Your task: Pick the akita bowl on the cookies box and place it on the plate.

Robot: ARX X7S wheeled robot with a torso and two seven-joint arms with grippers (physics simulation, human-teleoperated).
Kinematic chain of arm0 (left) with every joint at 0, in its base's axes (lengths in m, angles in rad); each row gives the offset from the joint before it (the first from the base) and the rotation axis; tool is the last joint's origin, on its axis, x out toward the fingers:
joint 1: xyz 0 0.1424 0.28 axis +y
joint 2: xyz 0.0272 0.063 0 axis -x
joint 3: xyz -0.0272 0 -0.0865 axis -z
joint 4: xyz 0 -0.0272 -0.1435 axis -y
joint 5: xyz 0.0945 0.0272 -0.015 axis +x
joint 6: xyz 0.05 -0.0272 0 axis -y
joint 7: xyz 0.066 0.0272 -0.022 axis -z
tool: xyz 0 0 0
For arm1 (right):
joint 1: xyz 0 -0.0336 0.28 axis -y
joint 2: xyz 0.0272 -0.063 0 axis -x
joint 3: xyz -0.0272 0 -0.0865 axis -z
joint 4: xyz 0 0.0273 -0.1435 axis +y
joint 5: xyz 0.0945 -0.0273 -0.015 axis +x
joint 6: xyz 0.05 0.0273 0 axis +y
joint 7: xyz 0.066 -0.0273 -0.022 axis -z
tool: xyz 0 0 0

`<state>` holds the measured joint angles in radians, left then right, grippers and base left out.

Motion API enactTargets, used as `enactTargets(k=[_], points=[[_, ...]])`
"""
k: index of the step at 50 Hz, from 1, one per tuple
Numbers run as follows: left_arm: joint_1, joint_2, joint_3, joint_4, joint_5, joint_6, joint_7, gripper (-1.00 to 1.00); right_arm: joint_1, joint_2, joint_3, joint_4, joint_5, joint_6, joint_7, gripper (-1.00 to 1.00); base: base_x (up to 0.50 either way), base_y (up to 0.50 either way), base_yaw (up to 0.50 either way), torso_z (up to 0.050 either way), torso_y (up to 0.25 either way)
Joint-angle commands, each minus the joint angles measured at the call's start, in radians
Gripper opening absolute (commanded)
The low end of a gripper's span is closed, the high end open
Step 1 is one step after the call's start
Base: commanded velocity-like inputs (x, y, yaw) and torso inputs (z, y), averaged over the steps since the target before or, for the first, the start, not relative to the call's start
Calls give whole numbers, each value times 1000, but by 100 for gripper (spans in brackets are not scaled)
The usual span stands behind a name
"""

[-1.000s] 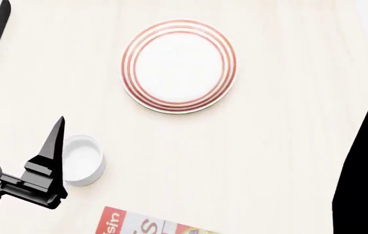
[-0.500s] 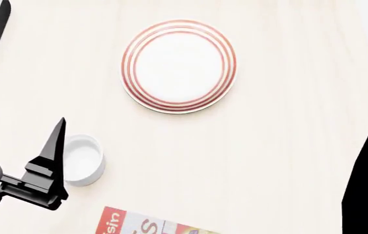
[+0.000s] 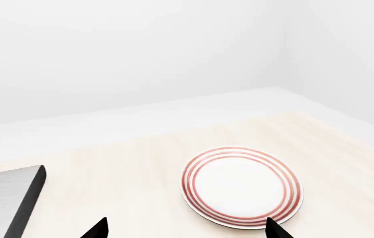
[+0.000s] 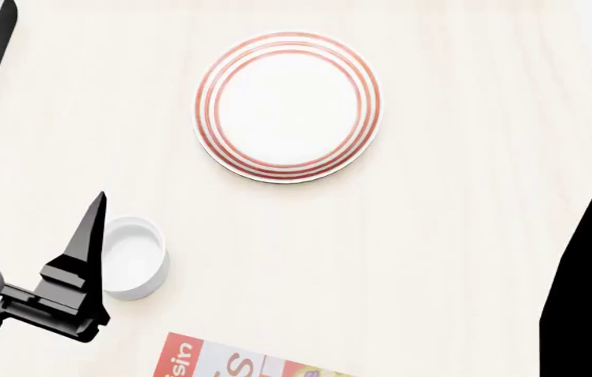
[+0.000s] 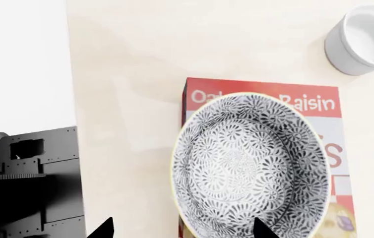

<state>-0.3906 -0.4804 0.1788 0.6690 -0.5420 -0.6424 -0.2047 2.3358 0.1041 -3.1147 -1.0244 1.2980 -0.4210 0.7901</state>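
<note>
1. One akita bowl [image 5: 250, 166], grey-and-white patterned inside, seated upright on the cookies box [image 5: 319, 104]; rim overhanging the box's edge on one side. Seen in the right wrist view only.
2. One cookies box, red and white, lettered "Raisin"; lying flat on the table [image 4: 433, 259]. Only a corner [image 4: 233, 361] showing at the bottom edge of the head view.
3. One plate [image 4: 287, 106], white with red rings, bare, flat on the table in the upper middle of the head view; also in the left wrist view [image 3: 241, 187].
4. One plain white cup [image 4: 132, 257], upright, near the box's corner and just beside the left gripper; also in the right wrist view [image 5: 365, 39].
5. Two grippers. Left gripper [image 4: 34, 208]: fingers spread wide, nothing between them, raised near the table's left side, well apart from the bowl. Right gripper [image 5: 181, 229]: only two dark fingertips visible, spread wide, nothing held; bowl directly below the camera, one fingertip [image 5: 263, 229] over the bowl's rim, the other off to its side.
6. One dark-edged metal panel [image 3: 15, 198] at the table's far left.
</note>
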Motion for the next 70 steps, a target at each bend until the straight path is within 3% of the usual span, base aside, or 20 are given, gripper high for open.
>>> enactTargets(k=[1, 60, 61, 70], points=[[8, 20, -24, 0, -8, 26, 37, 100, -7, -3, 48, 37, 1, 46, -58, 100, 0, 0, 0, 0, 0], [14, 3, -22, 0, -22, 38, 26, 100, -150, 52, 203, 177, 14, 180, -109, 100, 0, 0, 0, 0, 0], [15, 3, -22, -1, -22, 39, 26, 100, -153, 52, 204, 177, 13, 184, -103, -100, 0, 0, 0, 0, 0], [16, 2, -20, 0, -23, 41, 23, 100, -131, 62, 216, 159, 2, 209, -87, -100, 0, 0, 0, 0, 0]])
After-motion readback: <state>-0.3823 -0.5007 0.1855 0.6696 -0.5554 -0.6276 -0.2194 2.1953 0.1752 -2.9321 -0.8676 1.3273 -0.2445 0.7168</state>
